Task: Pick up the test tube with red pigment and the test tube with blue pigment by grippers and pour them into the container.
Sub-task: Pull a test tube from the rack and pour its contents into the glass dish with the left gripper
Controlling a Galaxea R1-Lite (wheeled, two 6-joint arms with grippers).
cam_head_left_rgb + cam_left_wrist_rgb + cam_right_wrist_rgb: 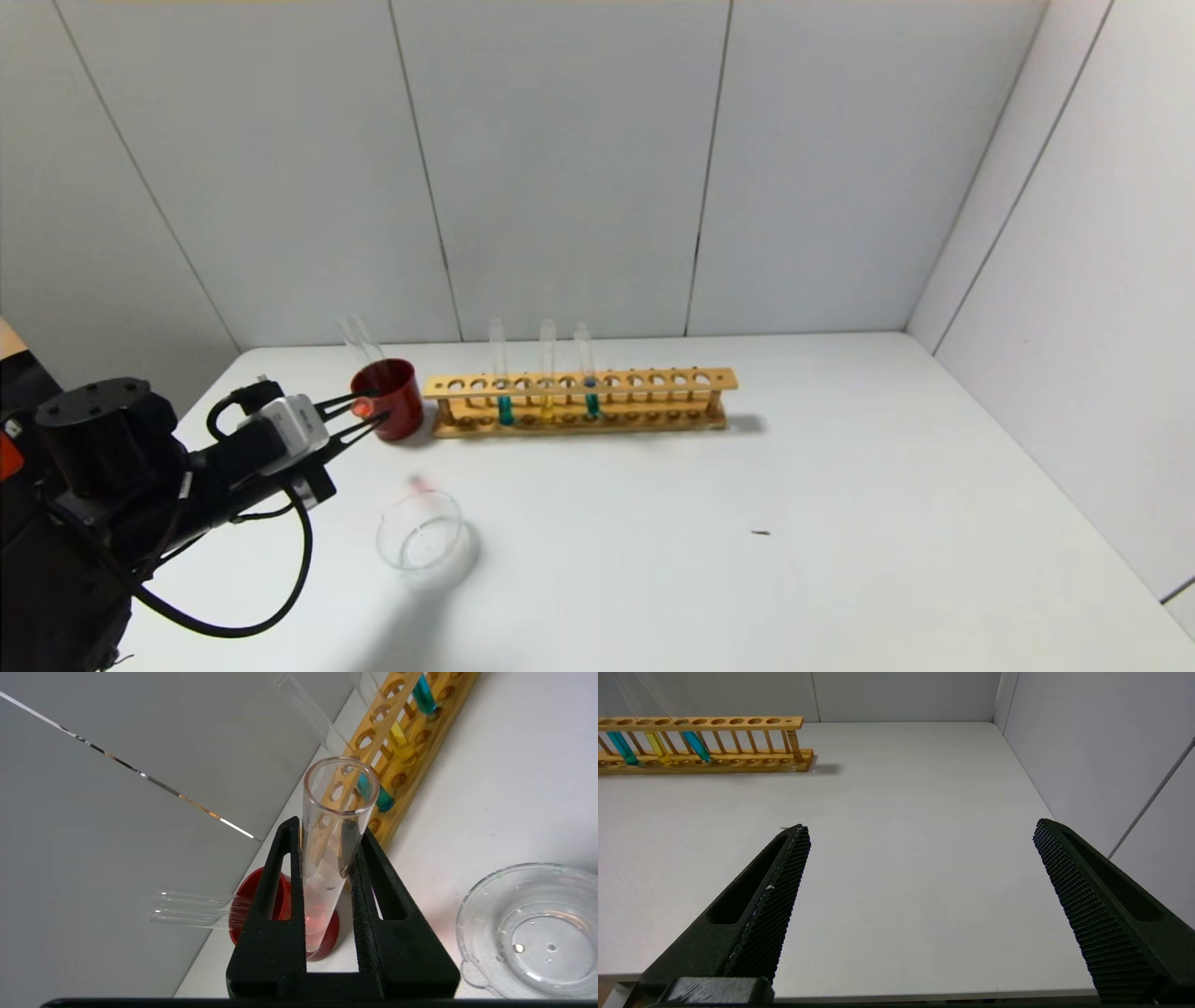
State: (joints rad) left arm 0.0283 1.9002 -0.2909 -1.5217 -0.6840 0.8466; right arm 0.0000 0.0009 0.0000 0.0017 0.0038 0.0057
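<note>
My left gripper (369,413) is shut on the test tube with red pigment (334,826). A little orange-red liquid sits in its round bottom (362,407). I hold it just in front of the dark red cup (397,397), behind and left of the clear glass container (420,541). The container also shows in the left wrist view (528,928), and it looks empty. Two tubes with blue-teal liquid (505,409) (591,403) stand in the wooden rack (653,381). My right gripper (920,830) is open and empty over the table's near right part, and it does not show in the head view.
A tube with yellow liquid (547,403) stands between the two blue ones. Two empty clear tubes (359,341) lean in the red cup. A small dark speck (761,533) lies on the white table. Walls close in at the back and right.
</note>
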